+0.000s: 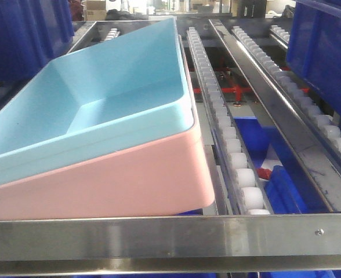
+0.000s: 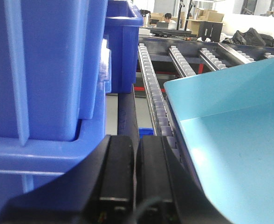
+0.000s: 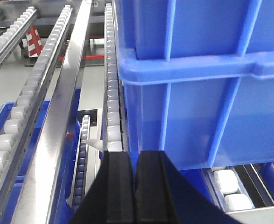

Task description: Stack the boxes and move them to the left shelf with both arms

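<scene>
Upper box [image 1: 101, 98] nested in lower box [image 1: 118, 185], on shelf rollers [image 1: 240, 174] behind front bar [image 1: 170, 237]; crates [image 1: 324, 52] apparently right.

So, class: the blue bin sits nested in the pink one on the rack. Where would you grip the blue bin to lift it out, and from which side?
Grip the blue bin by its rolled rim on the two long sides, coming from above. It sits nested in the pink bin, so its walls are hidden and only the rim overhangs.

Dark blue crates [image 3: 202, 84] stacked on rollers; cardboard boxes [image 2: 207, 16], seated person [image 2: 167, 18] far behind.
</scene>
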Available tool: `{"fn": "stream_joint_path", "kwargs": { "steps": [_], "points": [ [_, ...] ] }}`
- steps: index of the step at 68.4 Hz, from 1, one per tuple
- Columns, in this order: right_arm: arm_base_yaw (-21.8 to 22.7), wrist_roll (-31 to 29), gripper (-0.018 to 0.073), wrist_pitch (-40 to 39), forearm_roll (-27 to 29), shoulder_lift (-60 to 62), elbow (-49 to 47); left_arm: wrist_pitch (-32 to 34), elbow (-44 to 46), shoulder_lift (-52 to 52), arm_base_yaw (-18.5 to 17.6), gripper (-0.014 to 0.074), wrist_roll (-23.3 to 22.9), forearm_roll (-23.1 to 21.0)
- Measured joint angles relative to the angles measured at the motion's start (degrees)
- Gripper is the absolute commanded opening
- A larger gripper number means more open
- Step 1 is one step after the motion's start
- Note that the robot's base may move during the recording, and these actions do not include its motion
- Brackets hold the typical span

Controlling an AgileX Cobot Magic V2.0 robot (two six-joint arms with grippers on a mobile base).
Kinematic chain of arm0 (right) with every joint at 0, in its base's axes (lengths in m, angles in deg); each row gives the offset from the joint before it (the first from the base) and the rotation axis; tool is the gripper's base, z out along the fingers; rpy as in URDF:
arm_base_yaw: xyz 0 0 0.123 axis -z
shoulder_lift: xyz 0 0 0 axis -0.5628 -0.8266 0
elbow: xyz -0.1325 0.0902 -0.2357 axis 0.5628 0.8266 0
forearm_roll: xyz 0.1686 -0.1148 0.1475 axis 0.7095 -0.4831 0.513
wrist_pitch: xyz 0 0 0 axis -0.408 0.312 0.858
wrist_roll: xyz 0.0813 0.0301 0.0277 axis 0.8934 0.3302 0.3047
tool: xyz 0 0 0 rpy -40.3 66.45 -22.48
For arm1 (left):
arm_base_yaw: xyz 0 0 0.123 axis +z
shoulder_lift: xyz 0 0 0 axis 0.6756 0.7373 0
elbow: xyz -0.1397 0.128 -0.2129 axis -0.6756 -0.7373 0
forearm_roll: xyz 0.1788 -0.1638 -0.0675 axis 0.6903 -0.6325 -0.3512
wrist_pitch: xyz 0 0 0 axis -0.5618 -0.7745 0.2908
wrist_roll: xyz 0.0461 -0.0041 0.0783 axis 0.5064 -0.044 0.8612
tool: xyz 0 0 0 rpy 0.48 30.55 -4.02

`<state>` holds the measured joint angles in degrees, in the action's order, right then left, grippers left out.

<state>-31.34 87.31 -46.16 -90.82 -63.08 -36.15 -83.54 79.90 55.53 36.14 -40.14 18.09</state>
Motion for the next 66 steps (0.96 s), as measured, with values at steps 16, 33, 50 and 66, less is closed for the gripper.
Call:
{"fn": "stream_joint_path", "kwargs": {
  "steps": [16, 33, 50, 66],
  "points": [
    [0.1, 0.0, 0.0055, 0.1, 0.0, 0.0, 0.1, 0.0, 0.0, 0.0, 0.0, 0.0008, 0.0, 0.0],
    [0.1, 0.0, 0.0055, 0.1, 0.0, 0.0, 0.1, 0.0, 0.0, 0.0, 0.0, 0.0008, 0.0, 0.0],
    [0.1, 0.0, 0.0055, 0.1, 0.0, 0.0, 0.1, 0.0, 0.0, 0.0, 0.0, 0.0008, 0.0, 0.0],
    [0.1, 0.0, 0.0055, 0.1, 0.0, 0.0, 0.1, 0.0, 0.0, 0.0, 0.0, 0.0008, 0.0, 0.0]
  ]
}}
